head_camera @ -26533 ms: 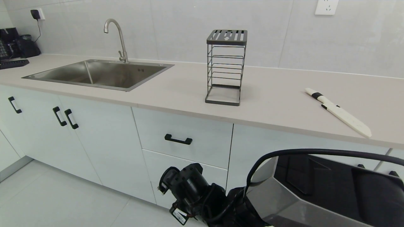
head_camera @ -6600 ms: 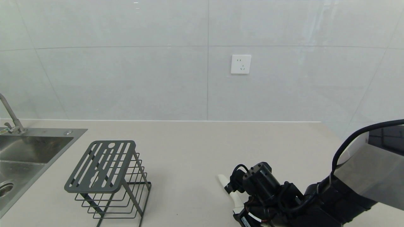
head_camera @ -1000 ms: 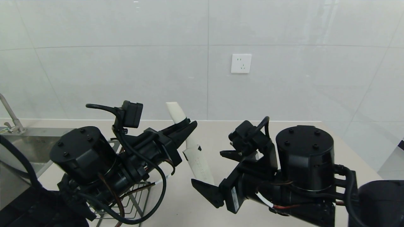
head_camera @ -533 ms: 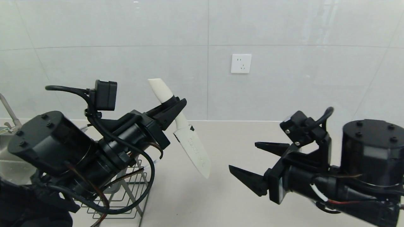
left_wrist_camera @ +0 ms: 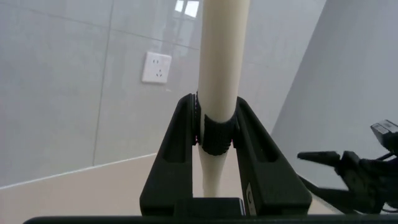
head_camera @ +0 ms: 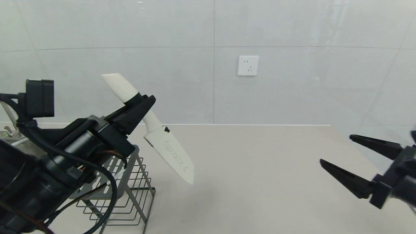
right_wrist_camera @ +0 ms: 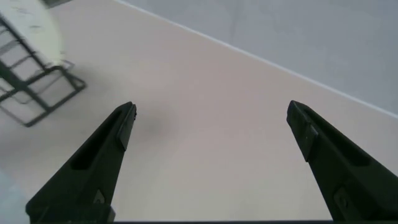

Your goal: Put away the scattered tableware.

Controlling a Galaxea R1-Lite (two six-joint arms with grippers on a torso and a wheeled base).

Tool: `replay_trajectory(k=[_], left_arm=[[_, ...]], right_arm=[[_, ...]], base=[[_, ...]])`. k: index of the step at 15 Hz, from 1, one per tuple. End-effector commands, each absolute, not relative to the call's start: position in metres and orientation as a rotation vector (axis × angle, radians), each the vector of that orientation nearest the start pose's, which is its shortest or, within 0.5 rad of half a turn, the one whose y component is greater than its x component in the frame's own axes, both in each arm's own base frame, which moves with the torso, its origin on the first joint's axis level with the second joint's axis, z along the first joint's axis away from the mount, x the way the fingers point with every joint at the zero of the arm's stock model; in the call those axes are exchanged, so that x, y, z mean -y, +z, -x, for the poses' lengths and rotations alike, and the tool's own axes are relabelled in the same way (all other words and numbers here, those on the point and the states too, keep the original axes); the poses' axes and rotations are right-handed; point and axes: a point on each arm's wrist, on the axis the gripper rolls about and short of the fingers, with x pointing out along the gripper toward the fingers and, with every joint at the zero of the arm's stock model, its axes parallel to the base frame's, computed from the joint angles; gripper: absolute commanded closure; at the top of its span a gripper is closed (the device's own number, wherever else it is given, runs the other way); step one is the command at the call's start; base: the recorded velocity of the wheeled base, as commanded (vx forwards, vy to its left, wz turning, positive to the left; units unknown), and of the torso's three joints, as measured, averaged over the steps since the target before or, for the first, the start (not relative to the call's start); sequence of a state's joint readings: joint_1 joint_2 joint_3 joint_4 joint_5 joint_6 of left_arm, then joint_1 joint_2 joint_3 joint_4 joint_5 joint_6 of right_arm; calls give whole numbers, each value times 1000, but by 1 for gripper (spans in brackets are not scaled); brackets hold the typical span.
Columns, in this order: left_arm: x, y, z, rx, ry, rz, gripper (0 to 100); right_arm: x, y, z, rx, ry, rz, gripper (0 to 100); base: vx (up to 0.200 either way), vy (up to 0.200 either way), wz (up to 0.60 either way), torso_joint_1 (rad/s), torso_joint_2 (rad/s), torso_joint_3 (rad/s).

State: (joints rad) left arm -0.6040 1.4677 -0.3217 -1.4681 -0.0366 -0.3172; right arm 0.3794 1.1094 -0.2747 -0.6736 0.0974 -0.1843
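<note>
My left gripper is shut on the white knife, gripping its handle at the black band. The handle points up and left, the blade slants down to the right, above and just right of the dark wire knife rack. In the left wrist view the handle stands upright between the fingers of the left gripper. My right gripper is open with nothing in it at the far right, over the counter. In its own view the right gripper spreads wide above bare countertop, with the knife blade and the rack in one corner.
The beige countertop runs back to a tiled wall with a white socket. A tap and the sink stand at the far left, mostly behind my left arm.
My left gripper has carried the knife leftward, toward the rack. My right gripper has drawn back to the right, still open.
</note>
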Motion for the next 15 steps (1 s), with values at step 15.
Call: replay_trajectory(k=[15], left_arm=[[47,232,-129,446,-460,275,100]], right_arm=[[-7,101,21,216,230,310,0]], base=[[0,0,0,0,0,0]])
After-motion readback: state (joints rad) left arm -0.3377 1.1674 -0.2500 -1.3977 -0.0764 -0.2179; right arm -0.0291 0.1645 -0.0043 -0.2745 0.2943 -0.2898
